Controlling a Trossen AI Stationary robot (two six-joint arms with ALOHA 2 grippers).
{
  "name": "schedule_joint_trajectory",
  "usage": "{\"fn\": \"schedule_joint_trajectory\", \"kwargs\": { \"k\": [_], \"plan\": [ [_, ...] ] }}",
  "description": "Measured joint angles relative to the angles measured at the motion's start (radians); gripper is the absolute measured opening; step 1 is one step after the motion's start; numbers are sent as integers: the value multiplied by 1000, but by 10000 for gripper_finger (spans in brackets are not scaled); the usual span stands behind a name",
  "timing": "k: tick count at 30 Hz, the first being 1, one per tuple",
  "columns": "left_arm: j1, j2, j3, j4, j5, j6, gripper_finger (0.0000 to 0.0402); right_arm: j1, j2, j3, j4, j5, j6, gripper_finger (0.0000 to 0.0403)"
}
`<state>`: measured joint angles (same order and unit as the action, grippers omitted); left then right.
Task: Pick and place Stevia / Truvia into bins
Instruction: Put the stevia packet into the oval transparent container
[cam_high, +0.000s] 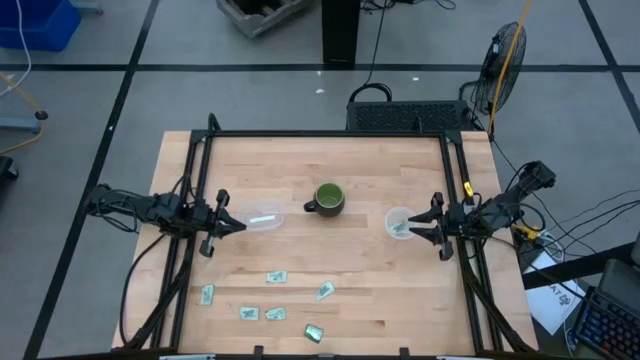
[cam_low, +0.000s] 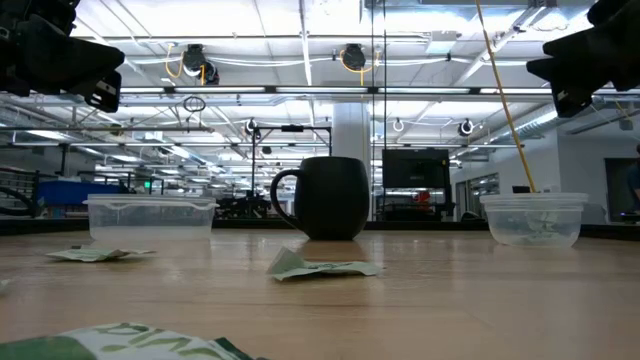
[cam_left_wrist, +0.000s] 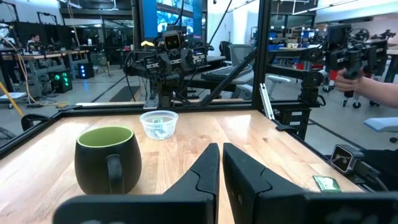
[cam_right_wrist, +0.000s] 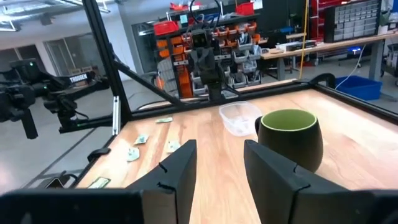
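Several pale green Stevia packets (cam_high: 277, 277) lie flat on the near part of the table, also seen in the right wrist view as packets (cam_right_wrist: 141, 139). The left clear bin (cam_high: 265, 220) is empty. The right clear bin (cam_high: 400, 222) holds a green packet. The dark green mug (cam_high: 328, 199) stands between the bins. My left gripper (cam_high: 240, 223) (cam_left_wrist: 221, 158) hovers shut just left of the left bin, raised off the table. My right gripper (cam_high: 413, 226) (cam_right_wrist: 221, 165) hovers open just right of the right bin.
A black frame (cam_high: 330, 133) rims the table's far, left and right sides. One packet (cam_high: 314, 332) lies close to the near edge. Bare wood lies between the mug and the packets. A person's arm (cam_left_wrist: 373, 87) shows in the room beyond the table.
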<state>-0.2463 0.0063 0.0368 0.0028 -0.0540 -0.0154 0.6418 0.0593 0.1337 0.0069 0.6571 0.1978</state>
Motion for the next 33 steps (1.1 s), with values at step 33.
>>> {"fn": "schedule_joint_trajectory", "kwargs": {
  "k": [33],
  "plan": [
    [0, 0, 0, 201, -30, -204, 26, 0, 1, 0, 4, -4, 45, 125]
  ]
}}
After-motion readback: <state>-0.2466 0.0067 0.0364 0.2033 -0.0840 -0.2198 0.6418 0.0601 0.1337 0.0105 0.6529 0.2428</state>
